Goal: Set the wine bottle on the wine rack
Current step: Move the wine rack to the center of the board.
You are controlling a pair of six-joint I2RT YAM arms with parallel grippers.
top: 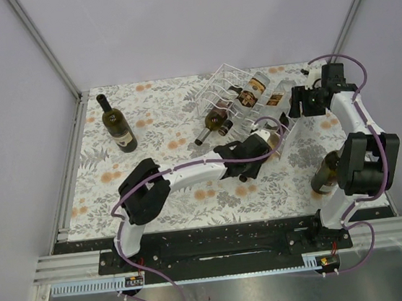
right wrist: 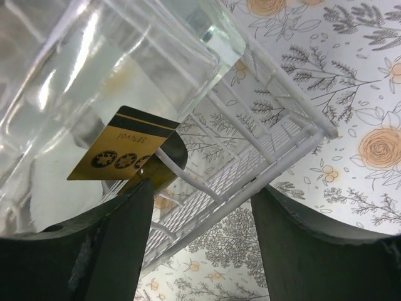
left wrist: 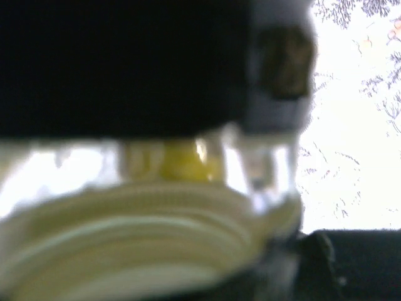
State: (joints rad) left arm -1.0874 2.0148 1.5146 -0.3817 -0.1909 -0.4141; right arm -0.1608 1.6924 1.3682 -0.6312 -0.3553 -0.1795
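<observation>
The wine bottle [top: 264, 140] that matters is the cream-labelled one lying at the near edge of the wine rack [top: 231, 82], in or right up against a front low cradle, can't quite tell which. Its long axis runs roughly 8 o'clock to 2 o'clock, and the 8 o'clock end is at the left gripper [top: 244, 158]. That arm is obviously the closer one, right on it. Whether it's actually clamped on the bottle I cannot tell: the overhead hides the jaws and the wrist cam is mostly blur.

My guess is the next bit is nudging it along that axis till it seats. The right gripper [right wrist: 200, 204] sits at the rack's 3 o'clock end, fingers spread, gripping nothing, looking at a clear bottle [right wrist: 113, 75] lying in the rack. More racked bottles crowd the cradles behind.

A dark bottle [top: 117, 124] stands well off at 9 o'clock, and a brown bottle [top: 325, 174] stands by the right arm around 4 o'clock.
</observation>
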